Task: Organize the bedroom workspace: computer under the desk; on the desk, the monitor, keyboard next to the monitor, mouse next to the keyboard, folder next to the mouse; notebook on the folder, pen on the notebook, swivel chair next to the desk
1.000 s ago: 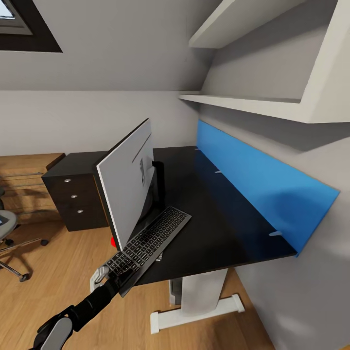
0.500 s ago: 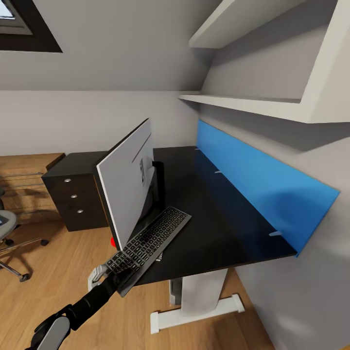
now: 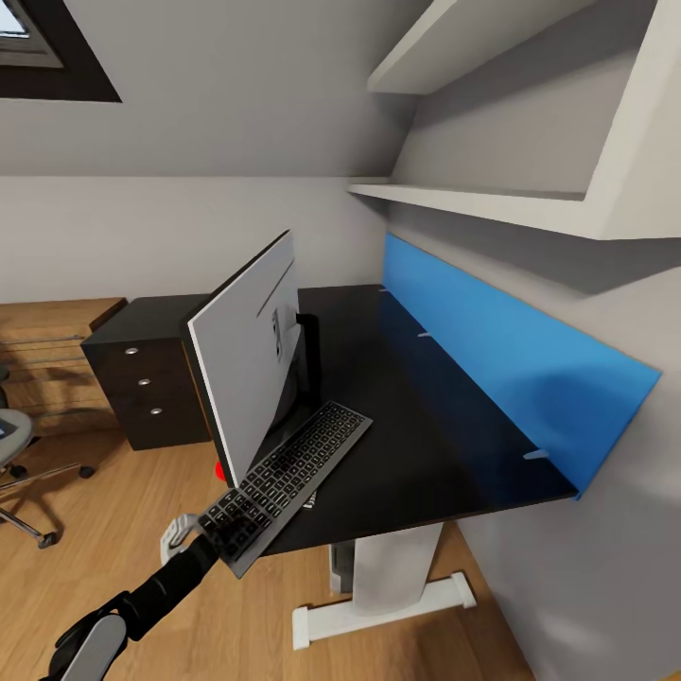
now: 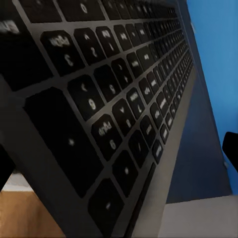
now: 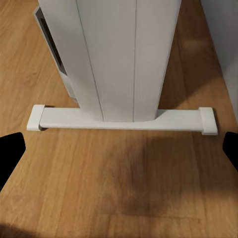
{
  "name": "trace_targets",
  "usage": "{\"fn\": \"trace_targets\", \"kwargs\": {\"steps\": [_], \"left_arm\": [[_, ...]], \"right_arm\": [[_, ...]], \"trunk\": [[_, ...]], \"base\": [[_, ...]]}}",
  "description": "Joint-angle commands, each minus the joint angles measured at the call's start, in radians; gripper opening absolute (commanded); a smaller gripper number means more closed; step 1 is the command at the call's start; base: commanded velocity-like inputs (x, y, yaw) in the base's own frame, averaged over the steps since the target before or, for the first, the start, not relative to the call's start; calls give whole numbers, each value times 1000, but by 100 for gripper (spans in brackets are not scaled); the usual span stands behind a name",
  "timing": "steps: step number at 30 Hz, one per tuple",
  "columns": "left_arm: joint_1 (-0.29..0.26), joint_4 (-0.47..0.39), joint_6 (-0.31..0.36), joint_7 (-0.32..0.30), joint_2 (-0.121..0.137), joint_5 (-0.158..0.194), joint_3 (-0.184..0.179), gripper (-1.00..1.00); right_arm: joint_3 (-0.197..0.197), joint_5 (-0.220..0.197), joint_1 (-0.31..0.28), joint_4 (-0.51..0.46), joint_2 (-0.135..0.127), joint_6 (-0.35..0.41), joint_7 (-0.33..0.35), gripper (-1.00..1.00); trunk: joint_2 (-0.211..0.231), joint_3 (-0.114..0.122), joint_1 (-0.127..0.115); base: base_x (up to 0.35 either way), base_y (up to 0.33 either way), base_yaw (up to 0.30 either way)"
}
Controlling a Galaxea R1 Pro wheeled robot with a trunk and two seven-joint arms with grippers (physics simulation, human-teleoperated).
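Wood floor (image 3: 142, 501), black desk (image 3: 426, 445), keyboard (image 3: 288, 468) overhanging edge.

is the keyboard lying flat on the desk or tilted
Tilted. The keyboard leans against the monitor, its far end on the desk, its near end raised past the desk edge by the left pincer.
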Motion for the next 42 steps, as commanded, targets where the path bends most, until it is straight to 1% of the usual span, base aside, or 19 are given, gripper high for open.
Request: {"fn": "trace_targets", "kwargs": {"steps": [1,5,11,32,33,42], "left_arm": [[-1,0,8,-1,0,7,4,100],[-1,0,9,-1,0,7,15,100],[-1,0,10,-1,3,7,21,100],[-1,1,10,-1,7,8,20,100],[-1,1,10,-1,7,8,20,-100],[-1,1,10,-1,6,8,19,-100]], "right_arm": [[-2,3,-1,2,0,-4,1,100],[-2,3,-1,2,0,-4,1,100],[-2,3,-1,2,-1,-4,1,100],[-2,3,-1,2,-1,-4,1,100],[-2,3,-1,2,-1,-4,1,100],[-2,3,-1,2,0,-4,1,100]], "trunk": [[0,-1,0],[0,-1,0],[0,-1,0],[0,-1,0],[0,-1,0],[0,-1,0]], "base": [[0,0,0],[0,0,0],[0,0,0],[0,0,0],[0,0,0],[0,0,0]]}}
